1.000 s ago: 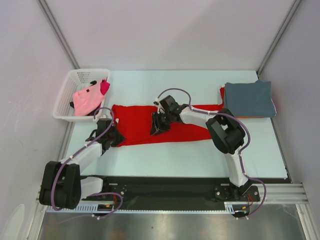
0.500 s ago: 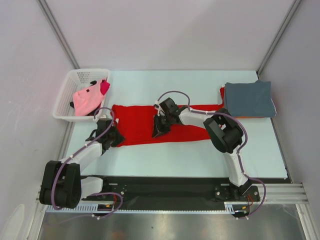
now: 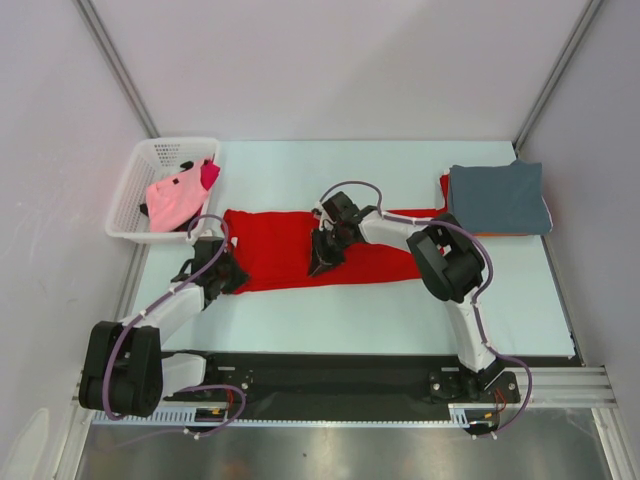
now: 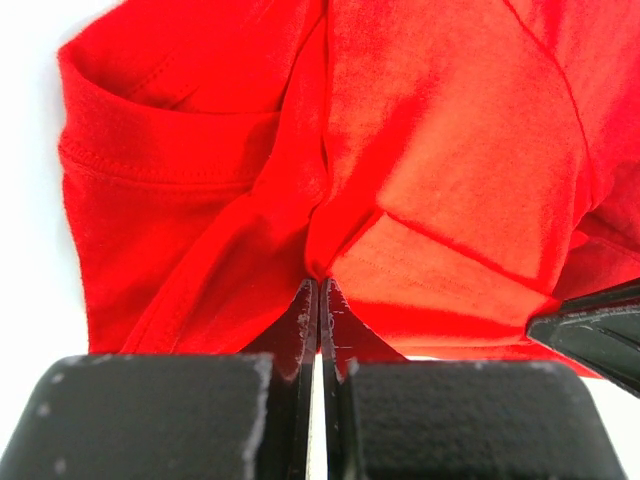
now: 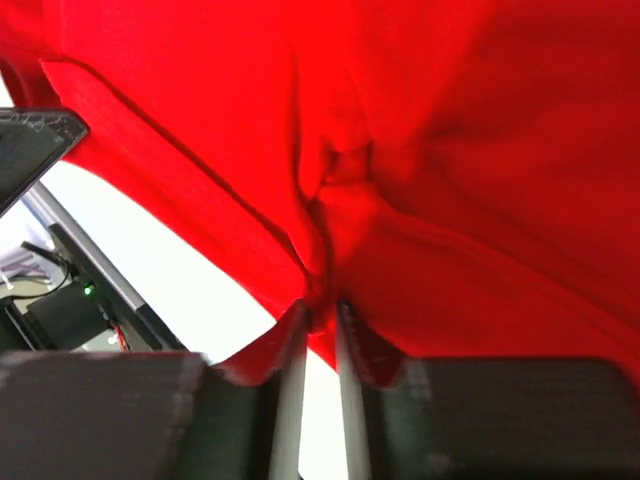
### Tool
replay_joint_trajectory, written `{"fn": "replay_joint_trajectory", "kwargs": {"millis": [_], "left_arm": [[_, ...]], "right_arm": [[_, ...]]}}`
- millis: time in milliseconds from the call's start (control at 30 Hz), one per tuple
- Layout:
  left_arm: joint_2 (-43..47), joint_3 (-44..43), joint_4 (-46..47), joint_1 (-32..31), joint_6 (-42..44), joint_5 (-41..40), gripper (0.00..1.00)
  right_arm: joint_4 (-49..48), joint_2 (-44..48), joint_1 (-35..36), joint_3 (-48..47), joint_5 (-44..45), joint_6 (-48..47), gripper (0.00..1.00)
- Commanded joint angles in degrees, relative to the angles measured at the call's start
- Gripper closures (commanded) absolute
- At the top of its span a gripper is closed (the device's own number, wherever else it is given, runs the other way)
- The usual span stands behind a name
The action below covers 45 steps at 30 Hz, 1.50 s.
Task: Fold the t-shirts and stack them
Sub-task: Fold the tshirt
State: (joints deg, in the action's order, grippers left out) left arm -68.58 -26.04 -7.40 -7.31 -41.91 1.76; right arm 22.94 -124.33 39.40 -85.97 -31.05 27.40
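The right gripper (image 5: 318, 305) has just shut its jaws on the red t-shirt (image 3: 275, 245), which the left gripper (image 4: 318, 287) also clamps, so folding can probably begin.

Overhead view facing down, wrist views close, sharing red t-shirt (image 3: 272, 252)

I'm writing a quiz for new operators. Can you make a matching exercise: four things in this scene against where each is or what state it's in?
Things:
1 red t-shirt
2 grey-blue t-shirt
3 pink t-shirt
4 left gripper

Places or states:
A in the white basket
B shut on red cloth
C laid across the middle of the table
D folded, far right corner

Pairs: 1-C; 2-D; 3-A; 4-B
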Motion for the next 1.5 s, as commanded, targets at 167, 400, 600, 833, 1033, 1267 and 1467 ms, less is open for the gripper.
{"fn": "replay_joint_trajectory", "kwargs": {"millis": [167,400,600,833,1033,1267,1467], "left_arm": [[5.8,-0.2,-0.5,0.6,2.7,-1.6,0.87],[12.1,-4.8,-8.4,0.6,3.6,-1.6,0.68],[14.1,-7.7,-9.3,0.4,2.4,3.0,0.72],[5.0,-6.2,-2.5,-1.9,-0.6,5.9,0.88],[-5.0,-3.5,-0.1,-1.9,-1.1,-1.6,1.00],[-4.4,-1.7,1.2,-2.0,-0.9,-4.7,1.00],[0.2,-6.7,-5.7,-2.0,2.0,-7.6,0.99]], "right_arm": [[4.0,4.1,-0.6,0.6,1.1,-1.6,0.64],[1.2,9.7,0.2,0.4,-1.3,-0.8,0.68],[-4.0,10.1,0.9,-0.4,-5.8,2.6,0.73],[-11.2,3.1,1.2,-0.1,-10.6,7.0,0.83],[-12.8,-2.8,0.9,1.0,-9.0,6.7,0.88],[-13.4,-1.3,0.8,3.3,-7.2,5.7,0.80],[-11.6,8.7,-1.0,7.3,-3.8,2.9,0.60]]}}
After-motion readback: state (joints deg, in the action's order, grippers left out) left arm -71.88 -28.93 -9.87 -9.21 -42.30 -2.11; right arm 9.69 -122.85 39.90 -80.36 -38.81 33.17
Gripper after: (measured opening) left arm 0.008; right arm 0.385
